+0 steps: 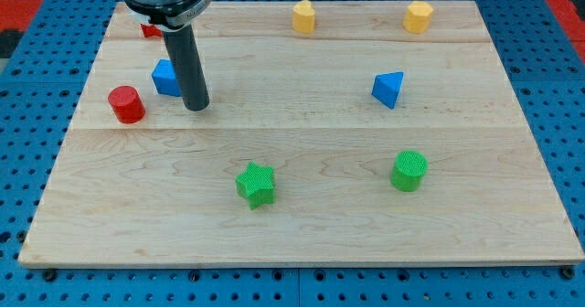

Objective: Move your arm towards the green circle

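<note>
The green circle (409, 170), a short green cylinder, stands at the view's lower right on the wooden board (302, 225). My tip (196, 107) is far to its left, in the view's upper left. The tip stands just right of a blue block (165, 78) and to the right of a red cylinder (126, 104). The rod rises from the tip up out of the view's top.
A green star (256, 184) lies at the lower middle. A blue triangular block (388, 89) lies above the green circle. Two yellow blocks (303, 16) (419, 16) sit along the top edge. A red block (151, 28) is partly hidden behind the rod.
</note>
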You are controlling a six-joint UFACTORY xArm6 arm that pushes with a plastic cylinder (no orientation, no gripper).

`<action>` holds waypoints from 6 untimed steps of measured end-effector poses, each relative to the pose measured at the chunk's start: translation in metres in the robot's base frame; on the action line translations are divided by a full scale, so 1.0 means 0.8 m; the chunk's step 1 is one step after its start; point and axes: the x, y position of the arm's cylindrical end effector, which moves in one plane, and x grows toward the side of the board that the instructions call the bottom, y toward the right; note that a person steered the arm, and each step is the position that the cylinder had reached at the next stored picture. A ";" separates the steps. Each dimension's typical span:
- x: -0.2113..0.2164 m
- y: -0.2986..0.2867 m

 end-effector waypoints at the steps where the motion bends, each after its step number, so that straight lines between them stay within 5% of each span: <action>1: 0.000 0.002; 3: 0.016 0.112; 6: 0.142 0.254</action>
